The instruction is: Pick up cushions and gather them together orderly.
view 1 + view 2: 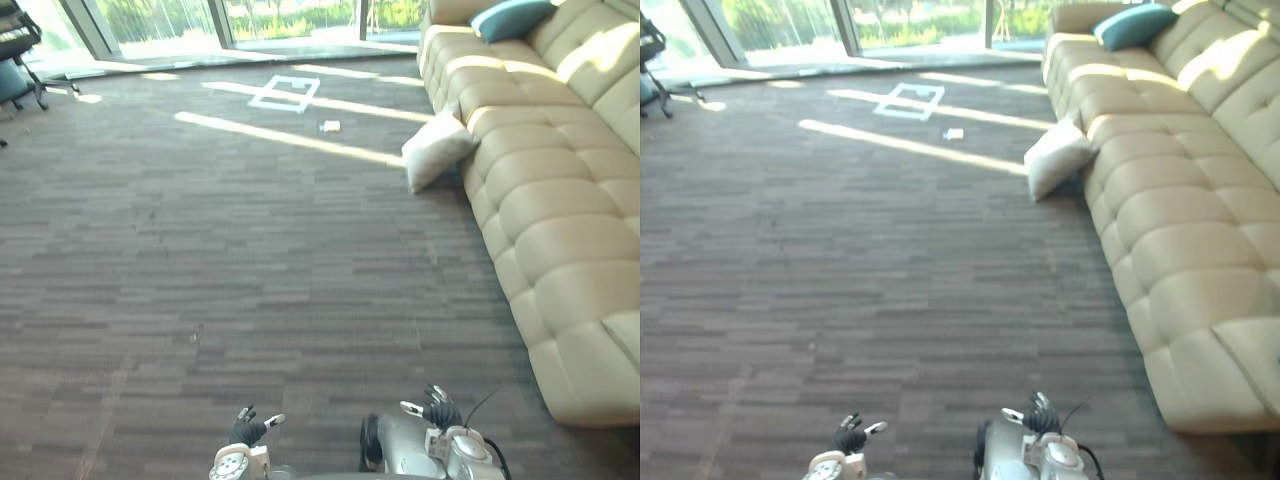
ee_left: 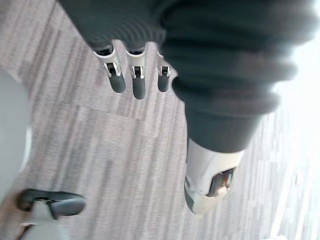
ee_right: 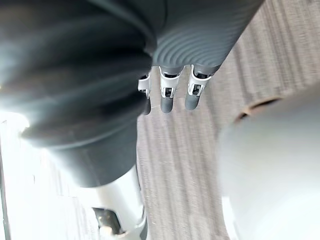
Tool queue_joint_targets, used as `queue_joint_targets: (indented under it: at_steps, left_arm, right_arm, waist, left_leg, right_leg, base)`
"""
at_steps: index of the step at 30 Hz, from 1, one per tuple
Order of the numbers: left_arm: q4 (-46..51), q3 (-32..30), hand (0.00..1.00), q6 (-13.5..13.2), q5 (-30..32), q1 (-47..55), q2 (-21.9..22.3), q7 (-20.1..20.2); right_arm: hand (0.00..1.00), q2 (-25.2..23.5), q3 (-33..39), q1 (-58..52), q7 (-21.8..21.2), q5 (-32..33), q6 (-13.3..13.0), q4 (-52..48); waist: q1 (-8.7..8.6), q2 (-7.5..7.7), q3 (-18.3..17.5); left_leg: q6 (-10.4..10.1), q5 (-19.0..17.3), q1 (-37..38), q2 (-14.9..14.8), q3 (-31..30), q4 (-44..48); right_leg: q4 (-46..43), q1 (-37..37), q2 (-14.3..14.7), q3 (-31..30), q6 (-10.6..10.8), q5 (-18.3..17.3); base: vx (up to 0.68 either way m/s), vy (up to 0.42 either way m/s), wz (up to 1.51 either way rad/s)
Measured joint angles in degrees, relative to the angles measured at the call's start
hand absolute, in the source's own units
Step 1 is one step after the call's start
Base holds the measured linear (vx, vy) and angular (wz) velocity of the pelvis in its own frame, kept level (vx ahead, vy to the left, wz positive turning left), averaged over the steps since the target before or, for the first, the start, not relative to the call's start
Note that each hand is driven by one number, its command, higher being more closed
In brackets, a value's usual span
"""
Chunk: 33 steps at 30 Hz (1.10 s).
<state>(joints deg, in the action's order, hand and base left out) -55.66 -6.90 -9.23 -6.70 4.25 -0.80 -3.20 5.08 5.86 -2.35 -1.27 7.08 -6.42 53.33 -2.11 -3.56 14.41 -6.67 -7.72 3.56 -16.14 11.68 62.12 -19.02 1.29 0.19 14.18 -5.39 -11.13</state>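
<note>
A white cushion (image 1: 436,149) leans on the carpet against the front of the cream sofa (image 1: 560,200), far ahead on the right. A teal cushion (image 1: 510,17) lies on the sofa seat at the far end. My left hand (image 1: 247,429) hangs low at the bottom edge of the eye views, fingers relaxed, holding nothing; in its wrist view its fingers (image 2: 136,82) point at bare carpet. My right hand (image 1: 437,410) hangs low too, and its fingers (image 3: 166,97) are straight over the carpet. Both hands are far from the cushions.
Grey striped carpet (image 1: 250,260) stretches between me and the sofa. A white tape square (image 1: 285,93) and a small white object (image 1: 329,126) lie on the floor near the windows. An office chair (image 1: 18,55) stands at the far left.
</note>
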Motion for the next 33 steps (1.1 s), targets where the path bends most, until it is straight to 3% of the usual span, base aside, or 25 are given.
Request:
queue_joint_targets:
  at_steps: [3,4,6,7,9,10,11,13,14,15,16,17,18,20,22,23,24,25,26,27,28,30,31,32,33]
  left_arm:
    - [1.2,0.0,0.0,-0.1,0.0,0.0,-0.8,0.0]
    - [2.2,0.0,0.0,-0.2,0.0,0.0,-1.3,0.0]
    - [2.8,0.1,0.0,-0.5,-0.1,0.0,-1.3,-0.1]
    - [2.9,0.5,0.0,-0.6,-0.1,0.7,-1.3,-0.4]
    - [2.8,1.2,0.0,-0.8,-0.6,1.1,-1.1,-0.5]
    - [2.9,1.3,0.0,-1.1,-0.8,0.9,-2.4,-0.5]
    - [2.8,1.4,0.0,-1.1,-0.7,0.9,-2.8,-0.5]
    - [2.0,1.3,0.0,-1.1,-0.7,0.9,-3.7,-0.4]
    - [1.4,1.4,0.0,-1.0,-0.8,0.6,-4.7,-0.4]
    - [0.9,1.4,0.0,-1.1,-0.7,0.1,-5.5,-0.6]
    - [0.5,1.6,0.0,-0.9,-0.7,0.1,-5.6,-0.6]
    - [-0.9,2.6,0.0,-0.1,-0.4,0.0,-5.9,-0.6]
    - [-1.3,3.7,0.0,0.1,-0.1,0.2,-5.7,-0.6]
    - [-1.6,5.4,0.0,0.1,-0.1,0.0,-5.4,-0.5]
    - [-2.2,5.7,0.0,0.2,0.0,-0.4,-4.8,-0.4]
    - [-2.3,5.8,0.0,0.3,0.0,-0.2,-4.6,-0.4]
    - [-2.3,5.8,0.0,0.3,0.0,-0.2,-4.6,-0.4]
    - [-2.2,5.8,0.0,0.4,0.0,0.0,-4.6,-0.4]
    - [-2.1,5.7,0.0,0.3,0.0,0.4,-4.8,-0.4]
    - [-2.3,5.5,0.0,0.4,0.0,1.0,-4.6,-0.5]
    - [-2.4,5.5,0.0,0.5,0.0,1.0,-4.3,-0.5]
    - [-2.3,4.8,0.0,0.4,1.0,1.2,-1.5,-0.3]
    - [-2.2,3.8,0.0,0.3,1.2,0.7,-1.1,-0.1]
    - [-1.8,2.8,0.0,0.3,1.2,0.5,-0.6,-0.1]
    - [-1.0,1.2,0.0,0.3,1.2,0.8,-0.1,-0.2]
  right_arm:
    - [0.0,-1.0,-0.4,-0.1,0.1,0.3,0.2,0.5]
    - [0.0,-1.2,-0.3,0.5,0.2,0.3,0.3,1.2]
    - [0.0,-1.5,-0.3,0.3,0.3,0.3,0.3,1.6]
    - [0.0,-1.5,-0.4,0.0,0.3,0.2,0.0,1.5]
    - [0.0,-0.8,-0.5,-0.1,0.7,0.2,0.0,1.7]
    - [0.0,-1.6,-1.5,-0.4,1.2,0.2,0.1,1.8]
    - [0.0,-2.1,-1.6,-1.0,1.2,0.1,0.1,1.8]
    - [0.0,-2.9,-2.1,-1.9,1.1,-0.3,-0.3,1.5]
    - [0.0,-3.3,-2.1,-2.1,1.1,-0.4,-0.3,1.7]
    - [0.0,-4.2,-1.7,-2.0,1.1,-0.3,-0.4,1.7]
    - [0.0,-4.3,-1.8,-2.0,1.0,-0.3,-0.4,1.7]
    - [0.0,-3.8,-1.9,-2.0,0.6,-0.4,-0.7,1.4]
    - [0.0,-2.8,-2.3,-2.0,0.3,-0.5,-1.0,1.3]
    - [0.0,-2.2,-3.0,-1.6,0.2,-0.4,-1.5,0.4]
    - [0.0,-1.5,-3.0,-0.8,0.2,-0.5,-1.6,-0.4]
    - [0.0,-1.3,-3.1,0.0,0.1,-0.4,-1.6,-0.7]
    - [0.0,-1.3,-3.1,0.0,0.2,-0.4,-1.6,-0.8]
    - [0.0,-1.3,-3.2,0.0,0.2,-0.4,-1.5,-0.7]
    - [0.0,-1.3,-3.3,-0.3,0.2,-0.4,-1.5,-0.5]
    - [0.0,-1.4,-2.9,-0.6,0.1,-0.2,-1.5,-0.4]
    - [0.0,-1.4,-2.6,-0.4,0.1,-0.3,-1.5,-0.5]
    - [0.0,-0.5,-1.4,-0.1,-0.1,-0.4,-1.4,-0.7]
    - [0.0,-0.3,-1.1,-0.1,-0.1,-0.4,-1.3,-0.8]
    - [0.0,-0.2,-0.9,-0.2,-0.1,-0.3,-0.9,-0.8]
    - [0.0,-0.1,-0.9,-0.5,0.0,-0.3,-0.5,-0.8]
  waist:
    - [0.42,1.92,0.1]
    - [1.55,2.11,0.3]
    - [2.28,2.72,0.6]
    - [2.6,2.27,0.4]
    - [2.8,1.03,0.3]
    - [3.01,3.22,-0.6]
    - [2.73,4.05,-0.9]
    - [2.45,5.88,-2.6]
    - [2.5,7.66,-2.3]
    - [2.44,9.27,-1.5]
    - [2.39,9.07,-1.4]
    - [2.0,8.96,-1.5]
    - [1.88,8.12,-1.6]
    - [1.02,6.77,-1.8]
    - [0.17,5.71,-1.2]
    - [-0.8,5.16,-0.9]
    - [-0.95,5.12,-0.9]
    - [-0.98,5.48,-0.9]
    - [-0.99,6.12,-1.3]
    - [-1.39,6.83,-1.9]
    - [-1.28,6.01,-1.8]
    - [-1.21,2.42,-3.2]
    - [-1.45,1.18,-3.0]
    - [-1.38,0.71,-2.9]
    - [-1.12,0.65,-2.6]
  left_leg:
    - [1.0,-4.9,-8.1,0.0,5.2,-3.9]
    - [1.6,-7.0,-12.3,2.4,6.5,-15.4]
    - [1.7,-6.2,-13.7,6.0,5.0,-27.3]
    - [0.1,-0.1,-14.5,9.9,0.4,-47.3]
    - [0.3,5.9,-16.3,9.4,-1.4,-49.2]
    - [3.5,8.8,-16.5,10.8,-0.1,-45.6]
    - [4.2,7.8,-16.5,11.1,0.1,-45.1]
    - [5.8,4.7,-16.3,12.7,1.3,-43.9]
    - [6.9,2.5,-13.4,14.2,2.2,-44.2]
    - [7.8,-0.3,-8.3,16.4,3.0,-45.5]
    - [7.7,-1.0,-6.6,16.9,3.1,-45.9]
    - [8.1,-2.9,-0.5,17.8,2.9,-48.3]
    - [8.4,-3.6,4.5,17.7,2.8,-51.7]
    - [8.3,-3.9,10.3,16.7,2.4,-56.1]
    - [8.4,-4.4,13.0,15.4,2.0,-57.4]
    - [8.4,-4.4,14.8,14.2,2.0,-57.7]
    - [8.3,-4.5,15.3,14.1,2.0,-57.9]
    - [7.5,-4.9,17.8,14.2,2.0,-58.8]
    - [6.1,-5.8,19.6,14.9,1.8,-59.2]
    - [3.4,-7.9,22.9,15.5,0.6,-59.1]
    - [3.4,-8.1,23.6,15.0,0.3,-58.9]
    - [2.8,-7.7,18.3,10.7,-2.3,-43.4]
    - [-0.6,-5.1,13.9,8.1,-3.8,-32.2]
    - [-3.4,0.5,9.7,5.7,-4.7,-21.9]
    - [-4.3,1.4,6.0,2.6,-3.6,-12.1]
  right_leg:
    - [7.6,8.5,0.0,-2.0,0.8,0.3]
    - [10.6,12.0,-0.6,-4.2,0.8,0.3]
    - [12.6,14.4,-1.9,-5.4,1.6,-0.1]
    - [15.8,17.6,-2.6,-7.8,3.6,-1.7]
    - [16.9,19.4,-1.8,-9.8,4.7,-3.2]
    - [15.1,20.2,-4.0,-11.8,4.7,-5.4]
    - [13.7,19.5,-4.6,-12.0,4.7,-5.5]
    - [1.9,13.7,-6.7,-13.5,4.8,-5.4]
    - [-10.9,9.5,-8.7,-14.0,7.3,-4.3]
    - [-26.5,3.9,-11.9,-14.9,13.9,2.8]
    - [-30.8,2.3,-12.7,-14.7,14.9,4.1]
    - [-41.0,-1.5,-15.1,-11.1,11.4,3.0]
    - [-44.2,-4.6,-15.4,-7.7,8.3,0.7]
    - [-40.4,-11.3,-13.9,-2.0,6.7,-4.7]
    - [-31.8,-15.8,-11.4,0.9,6.2,-5.9]
    - [-16.7,-18.2,-8.8,3.1,6.1,-3.0]
    - [-11.7,-18.3,-8.0,3.5,6.0,-1.2]
    - [1.7,-18.2,-6.4,3.8,5.8,5.7]
    - [7.0,-18.0,-6.1,3.6,5.8,8.9]
    - [5.8,-18.4,-6.1,0.9,2.4,16.4]
    - [3.0,-19.1,-6.0,0.5,1.9,16.9]
    - [-5.4,-19.7,-4.8,2.1,0.4,8.5]
    - [-4.9,-17.1,-3.7,3.3,0.1,6.6]
    - [-3.8,-14.3,-2.4,3.6,-0.2,5.2]
    - [-2.3,-11.0,-0.6,3.7,-0.3,3.9]
  base:
    - [0.54,-0.102,-0.39]
    - [0.56,-0.007,-0.73]
    - [0.53,0.079,-0.75]
    - [0.62,0.23,-0.81]
    - [0.54,0.254,-0.73]
    - [0.47,0.21,-0.42]
    - [0.7,0.301,-0.49]
    - [0.51,0.203,-0.27]
    - [0.55,0.204,-0.15]
    - [0.54,0.187,-0.12]
    - [0.64,0.195,-0.06]
    - [0.53,0.158,-0.03]
    - [0.53,0.146,-0.02]
    - [0.58,0.054,0.15]
    - [0.63,-0.031,0.27]
    - [0.46,-0.063,0.3]
    - [0.72,-0.13,0.46]
    - [0.63,-0.131,0.38]
    - [0.79,-0.183,0.47]
    - [0.57,-0.128,0.28]
    - [0.78,-0.243,0.18]
    - [0.66,-0.271,0.15]
    - [0.58,-0.268,0.26]
    - [0.58,-0.242,0.2]
    - [0.56,-0.21,0.01]
